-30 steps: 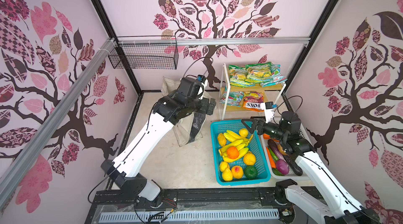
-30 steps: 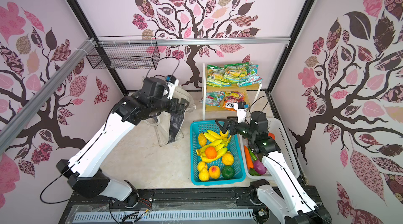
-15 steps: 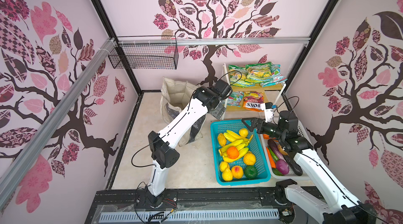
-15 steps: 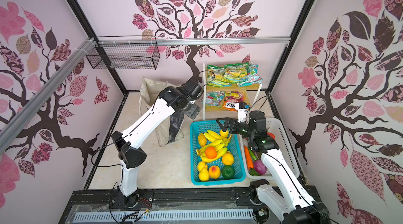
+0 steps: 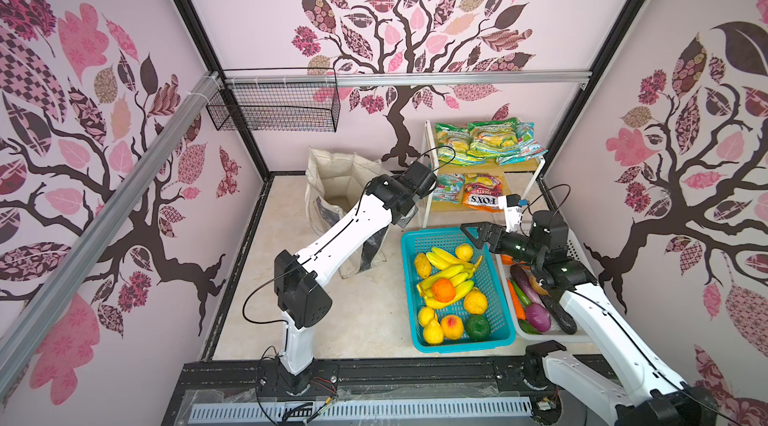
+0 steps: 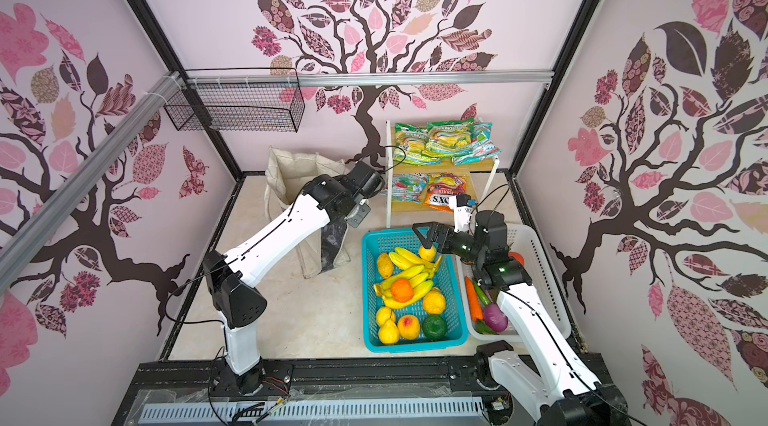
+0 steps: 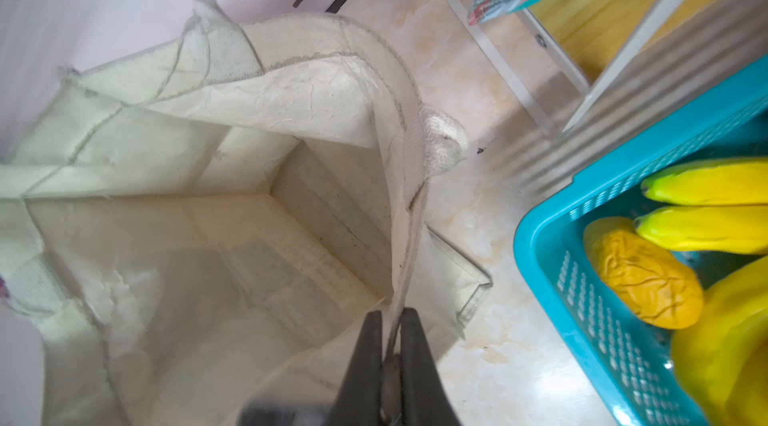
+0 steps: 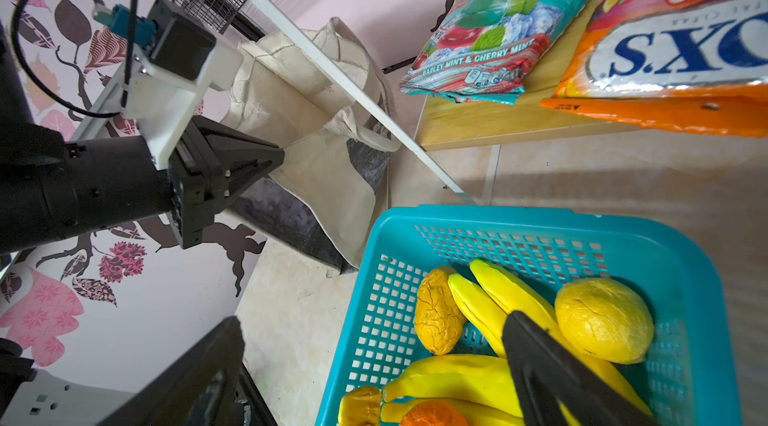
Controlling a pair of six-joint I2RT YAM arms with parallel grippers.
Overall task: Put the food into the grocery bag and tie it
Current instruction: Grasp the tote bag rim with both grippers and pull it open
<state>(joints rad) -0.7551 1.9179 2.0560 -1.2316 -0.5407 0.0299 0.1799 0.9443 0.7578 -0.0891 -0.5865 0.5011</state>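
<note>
L pincer (image 7: 390, 316) pinched grocery bag (image 7: 291, 104) rim open; R pincer (image 8: 372, 320), wide, hung over bananas (image 8: 498, 291) just below, so prob. next needed a grab.

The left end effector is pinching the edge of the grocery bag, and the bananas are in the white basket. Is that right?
Not quite. The bananas lie in the teal basket, not the white basket beside it; both top views show this. The left end effector does pinch the edge of the grocery bag, as the left wrist view shows.
</note>
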